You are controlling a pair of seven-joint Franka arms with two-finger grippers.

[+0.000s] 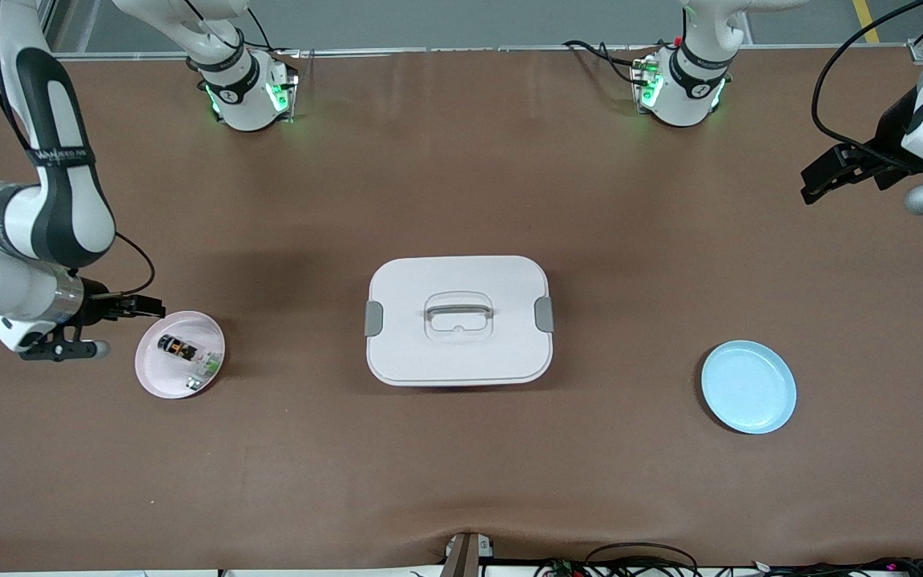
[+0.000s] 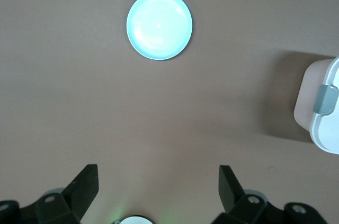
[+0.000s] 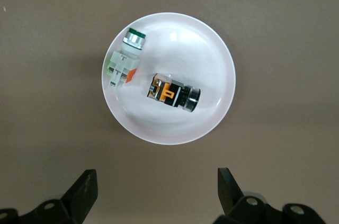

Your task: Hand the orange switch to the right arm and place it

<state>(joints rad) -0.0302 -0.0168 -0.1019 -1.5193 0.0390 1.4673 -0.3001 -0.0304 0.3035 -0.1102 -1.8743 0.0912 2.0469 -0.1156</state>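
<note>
Pink plate (image 1: 149,369) holds the orange switch (image 1: 175,347), both grippers empty.

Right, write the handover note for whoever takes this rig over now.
Right gripper: open, empty, beside the pink plate at the right arm's end of the table.
Left gripper: open, empty, waiting over bare table at the left arm's end.
Orange switch: lying in the pink plate next to the white-and-green part.
Blue plate: holds nothing. White lidded box: mid-table, shut.
Done: switch handed to the right arm and placed in the pink plate.
Left: nothing but drawing the right arm back.
</note>
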